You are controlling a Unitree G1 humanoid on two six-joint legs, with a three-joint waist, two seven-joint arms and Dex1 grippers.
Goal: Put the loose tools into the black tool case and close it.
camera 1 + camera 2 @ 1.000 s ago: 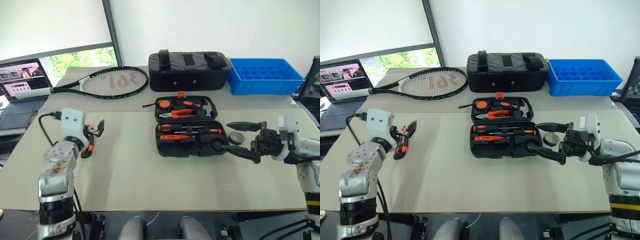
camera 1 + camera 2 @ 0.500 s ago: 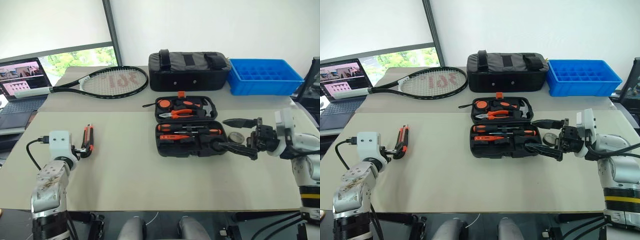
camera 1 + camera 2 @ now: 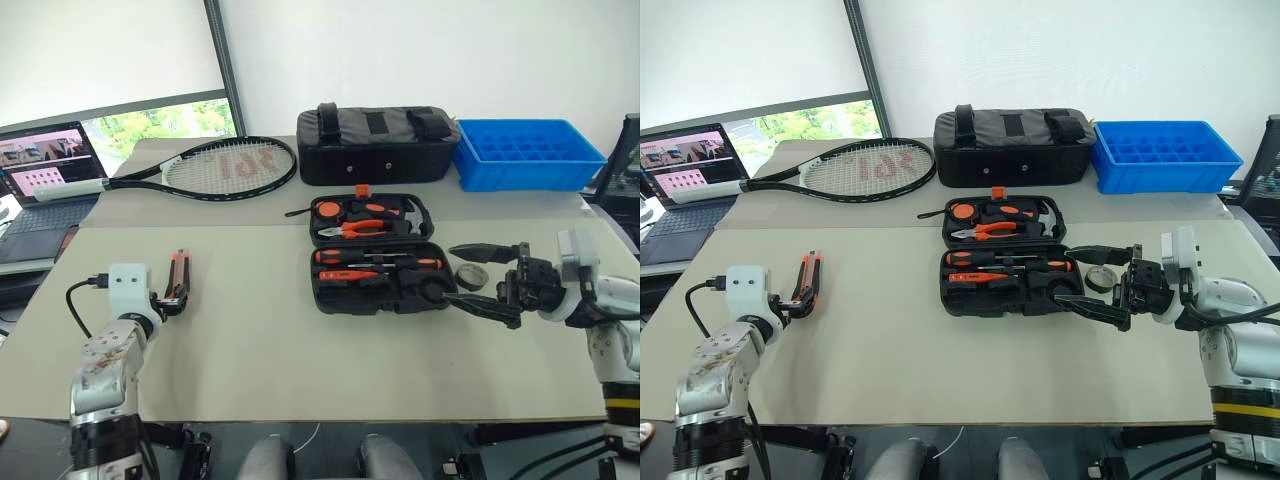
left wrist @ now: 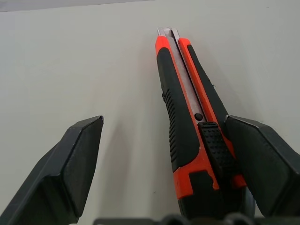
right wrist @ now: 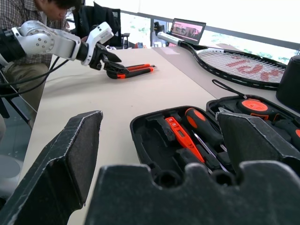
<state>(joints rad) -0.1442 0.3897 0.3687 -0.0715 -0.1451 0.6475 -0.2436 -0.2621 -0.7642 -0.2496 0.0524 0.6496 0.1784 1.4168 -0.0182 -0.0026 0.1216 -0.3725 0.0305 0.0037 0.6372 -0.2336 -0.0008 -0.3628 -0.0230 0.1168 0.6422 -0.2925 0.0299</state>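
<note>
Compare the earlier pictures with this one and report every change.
The left hand has come down from above the table to its surface, where the knife was already lying. The knife now lies flat between the open fingers, against one of them. The right hand stayed open beside the open case, by the tape roll. Racket, bag and crate unchanged.

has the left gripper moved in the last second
Yes. The left gripper has come down from above the table to the orange-and-black utility knife, which lies where it was, and now sits open around its near end.
</note>
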